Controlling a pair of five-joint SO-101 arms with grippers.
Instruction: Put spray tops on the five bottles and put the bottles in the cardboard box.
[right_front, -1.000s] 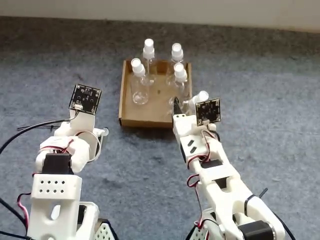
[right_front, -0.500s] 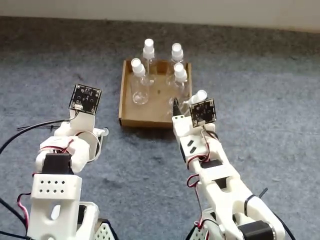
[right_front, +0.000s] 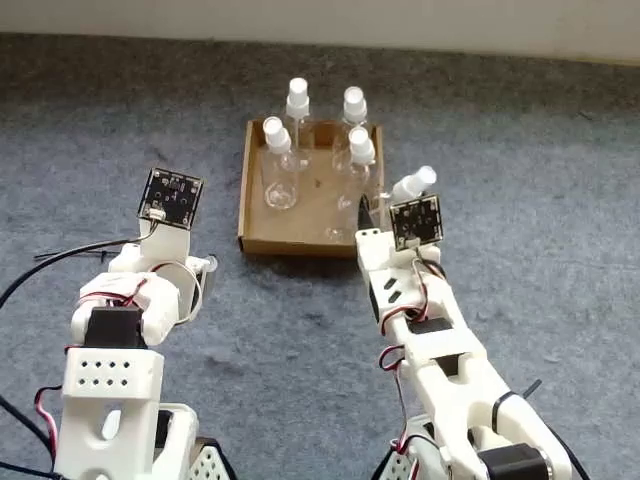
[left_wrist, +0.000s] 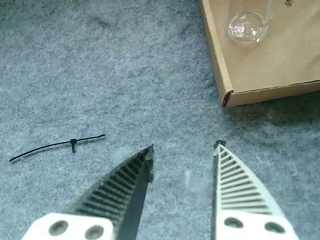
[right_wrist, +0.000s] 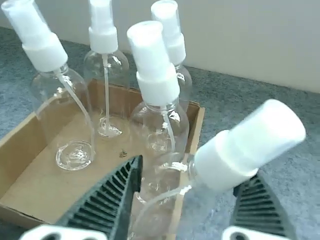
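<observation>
Right gripper (right_wrist: 190, 175), open around tilted fifth bottle (right_wrist: 220, 160), edged right at box (right_front: 243, 200) corner, not yet in; left gripper (left_wrist: 182, 150) open, empty.

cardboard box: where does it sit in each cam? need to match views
High view: cardboard box mid-table, ahead of both arms.
Left wrist view: cardboard box corner beyond the open left gripper.
Right wrist view: cardboard box behind the tilted bottle between the right gripper's open fingers.
Shared landmark: the near-left bottle in the box.
</observation>
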